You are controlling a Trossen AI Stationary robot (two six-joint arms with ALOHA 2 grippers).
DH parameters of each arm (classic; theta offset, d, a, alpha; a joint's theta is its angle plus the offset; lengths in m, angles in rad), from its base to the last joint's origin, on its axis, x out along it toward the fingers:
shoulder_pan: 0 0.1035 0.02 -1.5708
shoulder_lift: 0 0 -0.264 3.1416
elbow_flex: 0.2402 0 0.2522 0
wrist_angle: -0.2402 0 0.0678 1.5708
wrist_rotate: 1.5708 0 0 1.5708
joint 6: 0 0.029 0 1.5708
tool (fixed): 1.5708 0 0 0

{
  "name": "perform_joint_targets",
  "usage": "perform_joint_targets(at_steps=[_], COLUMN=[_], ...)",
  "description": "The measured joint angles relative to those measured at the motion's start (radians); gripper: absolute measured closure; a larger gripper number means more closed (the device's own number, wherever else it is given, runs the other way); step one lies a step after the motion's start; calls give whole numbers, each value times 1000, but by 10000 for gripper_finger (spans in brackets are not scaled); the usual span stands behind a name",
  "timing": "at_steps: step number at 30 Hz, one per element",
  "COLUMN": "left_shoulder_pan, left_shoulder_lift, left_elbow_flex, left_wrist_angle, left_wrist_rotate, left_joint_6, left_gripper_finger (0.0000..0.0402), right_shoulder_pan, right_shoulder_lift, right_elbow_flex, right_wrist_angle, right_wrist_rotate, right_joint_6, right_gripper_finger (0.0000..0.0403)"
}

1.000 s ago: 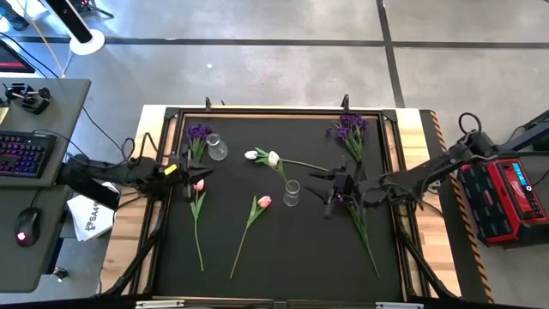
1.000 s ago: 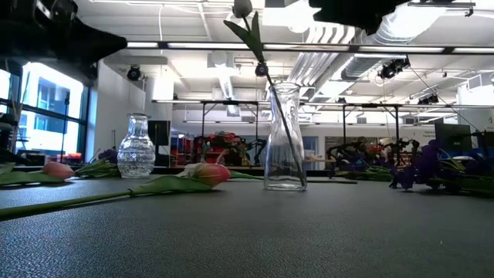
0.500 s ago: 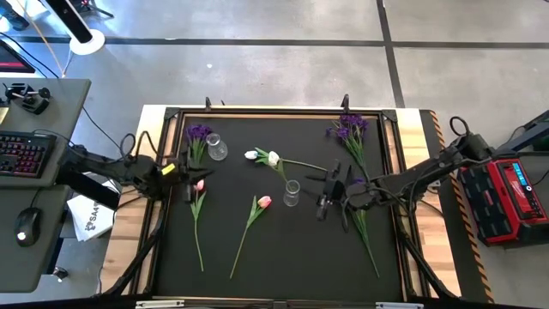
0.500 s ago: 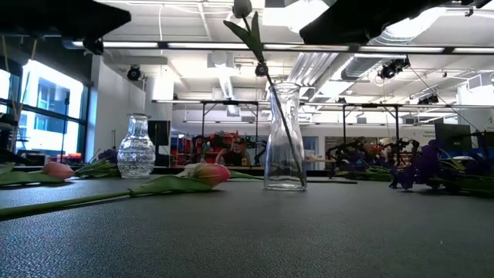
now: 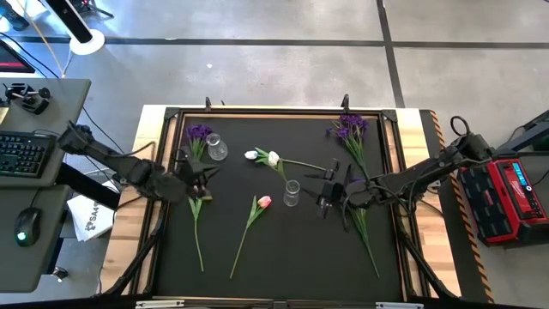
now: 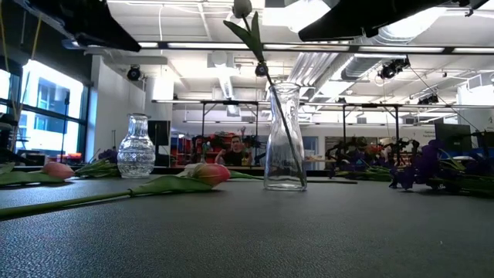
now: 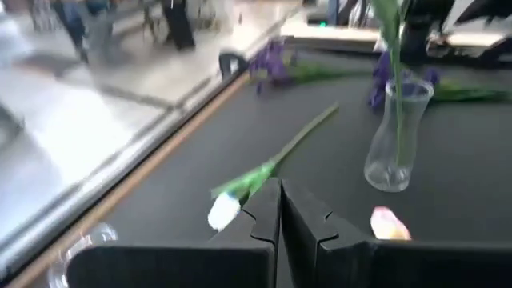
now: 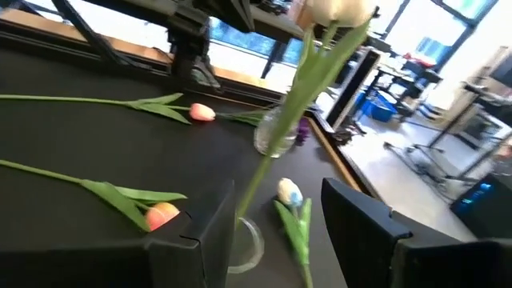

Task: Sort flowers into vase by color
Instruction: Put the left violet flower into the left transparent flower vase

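In the high view the black table (image 5: pixel 283 257) fills the middle of the frame, and the flowers lie spread over it. A white tulip (image 5: pixel 273 159) has its stem standing in the clear vase (image 5: pixel 292 193) at the centre; the low view shows this stem rising out of the vase to the upper edge of the frame. A second white tulip (image 5: pixel 250 155) lies just left of the first bloom. One pink tulip (image 5: pixel 264 202) lies left of the centre vase, with its stem running to the lower left. Another pink tulip (image 5: pixel 199 185) lies further left, its bloom covered by the left end effector (image 5: pixel 196 178), which is clenched with nothing between its fingers. A bunch of purple flowers (image 5: pixel 199 133) lies in the upper left of the table, just beside a second, rounder glass vase (image 5: pixel 216 147). More purple flowers (image 5: pixel 350 127) lie in the upper right, their stems running down under the right arm. The right end effector (image 5: pixel 330 194) is just right of the centre vase; its fingers stand apart, short of the white tulip's stem.
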Motion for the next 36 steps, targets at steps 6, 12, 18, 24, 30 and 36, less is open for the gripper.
perform_joint_targets(at_steps=[6,12,18,24,30,36], left_shoulder_pan=[-12,17,110,263,398,518], left_shoulder_lift=[151,211,245,257,258,279], left_elbow_flex=[141,140,46,-11,-12,-12], left_wrist_angle=[-450,-785,-804,-759,-670,-664], left_wrist_rotate=[36,175,242,294,333,366], left_joint_6=[-506,-979,-1102,-1102,-972,-898], left_gripper_finger=[398,375,322,251,217,216], right_shoulder_pan=[0,0,0,0,0,0], right_shoulder_lift=[0,0,0,0,0,0], right_elbow_flex=[0,0,0,0,0,0], right_wrist_angle=[0,-1,-1,1,2,2], right_wrist_rotate=[-51,-67,-118,-123,-123,-123], right_joint_6=[20,66,88,90,87,88], right_gripper_finger=[231,231,231,231,231,231])
